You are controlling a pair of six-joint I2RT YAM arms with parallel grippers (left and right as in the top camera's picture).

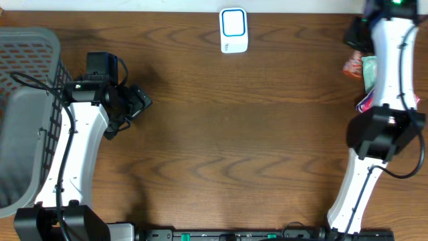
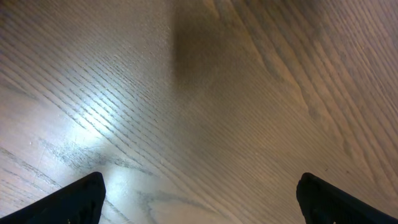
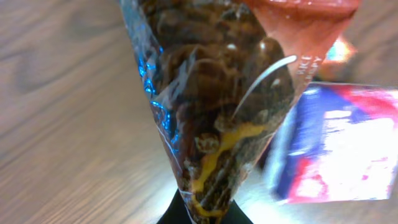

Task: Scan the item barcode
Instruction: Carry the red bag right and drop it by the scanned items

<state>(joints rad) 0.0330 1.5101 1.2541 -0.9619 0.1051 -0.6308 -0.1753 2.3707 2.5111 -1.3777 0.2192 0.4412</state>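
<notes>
The right tool [image 3: 200, 215] is pressed together on the tapered end of the snack packet [image 3: 211, 106], a clear wrapper with a red top that shows dark, caramel-streaked pieces. Pinching one end leaves the rest of the packet free, so its faces can be turned toward a reader. No barcode is visible on the face shown in the right wrist view. The packet is held over the far right corner of the counter [image 1: 234, 134], near the blue and red packet [image 3: 348, 149] and the other packets [image 1: 366, 72] stocked there. It is well apart from the barcode scanner [image 1: 233, 30], which lies face up at the far centre edge. The next step is judged to be carrying the packet leftward to the scanner with the printed code facing it. The left tool [image 1: 136, 100] is spread wide over bare wood beside the mesh basket [image 1: 30, 32] and holds nothing. It is probably stationed there to receive the scanned item.
</notes>
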